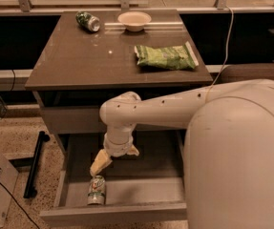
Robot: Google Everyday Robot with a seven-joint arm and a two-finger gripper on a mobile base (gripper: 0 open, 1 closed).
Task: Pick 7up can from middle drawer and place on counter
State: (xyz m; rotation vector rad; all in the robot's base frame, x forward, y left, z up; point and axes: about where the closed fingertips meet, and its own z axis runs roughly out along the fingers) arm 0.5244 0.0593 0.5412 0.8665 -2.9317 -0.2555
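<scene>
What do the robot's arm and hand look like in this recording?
The arm is smooth, rounded off-white casing with small dark dots along it, no visible cables. The hand, over the middle drawer above the 7up can, has cream-yellow tapered fingers.

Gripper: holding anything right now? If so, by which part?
Nothing held. The gripper hangs over the open middle drawer, jaws open and empty, just above the 7up can, which lies on the drawer floor.
</scene>
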